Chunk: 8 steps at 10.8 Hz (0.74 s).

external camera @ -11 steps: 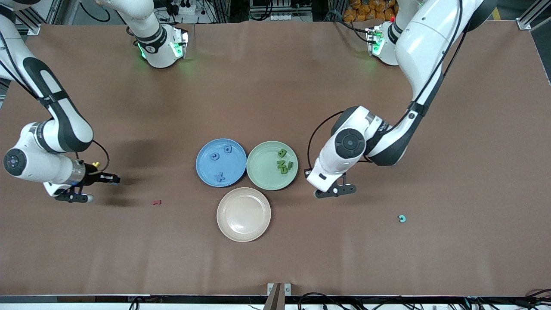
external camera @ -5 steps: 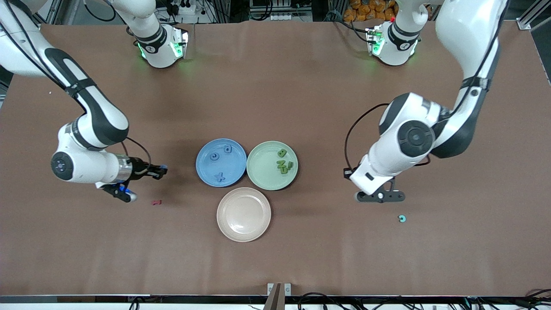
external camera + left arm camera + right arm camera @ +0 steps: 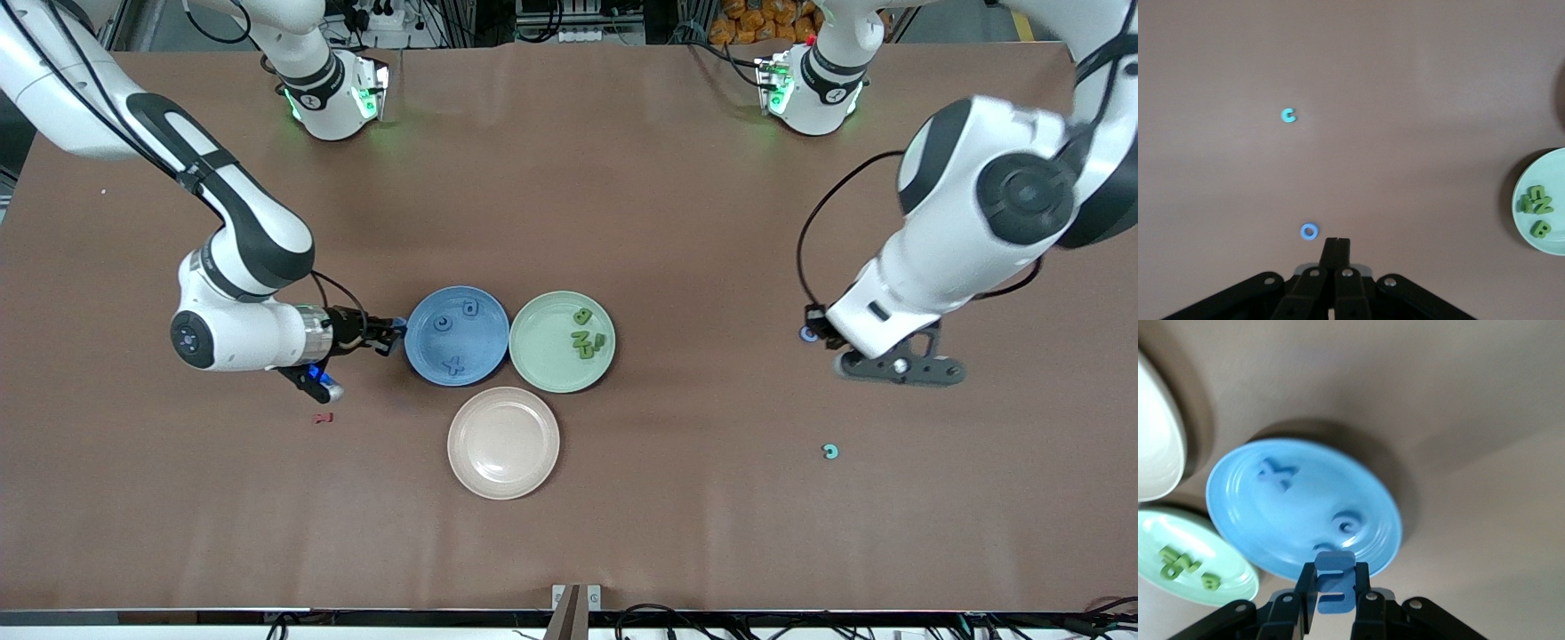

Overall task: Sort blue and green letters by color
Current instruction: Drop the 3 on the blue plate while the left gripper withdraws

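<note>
Right gripper (image 3: 392, 335) clamped on a blue letter (image 3: 1335, 581), hanging at the rim of the blue plate (image 3: 427, 360) on the side toward the right arm's end of the table. Letter held between the fingers, long axis running along them, pointing out toward the plate. Could be a 3 or an E, can't tell.

Already on the blue plate: three blue letters, an X (image 3: 454, 364), a round one (image 3: 441, 324) and a P-like one (image 3: 470, 308). Green plate (image 3: 536, 362) right beside it, carrying a little cluster of green letters (image 3: 586, 338), lying at mixed angles, touching or nearly so. Beige plate (image 3: 503, 480) nearer the front camera than both.

Left gripper (image 3: 1335, 245) shut on nothing, up over bare table toward the left arm's end. Small blue ring letter (image 3: 1309, 231) on the table just beside its tip. Teal C (image 3: 830, 452) lying on its own, nearer the camera. Dark red letter (image 3: 324, 417) on the table near the right arm's wrist.
</note>
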Tool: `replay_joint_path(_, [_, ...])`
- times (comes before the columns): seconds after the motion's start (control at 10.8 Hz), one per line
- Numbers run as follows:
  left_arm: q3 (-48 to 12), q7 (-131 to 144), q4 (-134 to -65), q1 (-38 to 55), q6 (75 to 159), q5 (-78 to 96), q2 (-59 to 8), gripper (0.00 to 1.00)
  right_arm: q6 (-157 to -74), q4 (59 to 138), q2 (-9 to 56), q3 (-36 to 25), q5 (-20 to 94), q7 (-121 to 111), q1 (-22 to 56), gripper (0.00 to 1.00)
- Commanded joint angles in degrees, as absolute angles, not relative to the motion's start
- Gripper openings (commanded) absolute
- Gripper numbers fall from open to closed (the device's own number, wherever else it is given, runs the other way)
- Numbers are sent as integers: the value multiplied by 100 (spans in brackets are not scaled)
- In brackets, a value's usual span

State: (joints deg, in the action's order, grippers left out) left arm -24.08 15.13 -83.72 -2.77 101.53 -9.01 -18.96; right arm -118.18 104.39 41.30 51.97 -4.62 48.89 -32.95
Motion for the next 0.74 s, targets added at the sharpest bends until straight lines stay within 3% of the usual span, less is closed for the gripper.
replay_joint_path(0.0, [-2373, 1336, -8499, -360, 9626, -791, -1285, 0, -12083, 10389, 4175, 5212, -88, 5359, -2937, 0])
replay_joint_path(0.09, [-2364, 1292, -8499, -369, 9398, -800, -1118, 12, -12302, 10389, 4175, 5186, -97, 5614, -2718, 0])
replay_joint_path(0.19, [-2373, 1144, -8499, -517, 9195, -739, -942, 22, -12453, 10389, 4175, 5064, -105, 5738, -2507, 23])
replay_joint_path(0.28, [-2382, 1056, -8499, -710, 9037, -564, -766, 32, -12489, 10397, 4175, 4923, -149, 5748, -2322, 83])
replay_joint_path(0.37, [-2373, 1055, -8499, -816, 8939, -415, -634, 56, -12489, 10397, 4175, 4852, -158, 5748, -2225, 100])
replay_joint_path(0.46, [-2373, 1011, -8499, -913, 8834, -413, -485, 73, -12489, 10397, 4175, 4843, -176, 5748, -2215, 100])
replay_joint_path(0.65, [-2373, 538, -8499, -1072, 8667, -378, -238, 91, -12481, 10380, 4175, 4808, -193, 5704, -2215, 100])
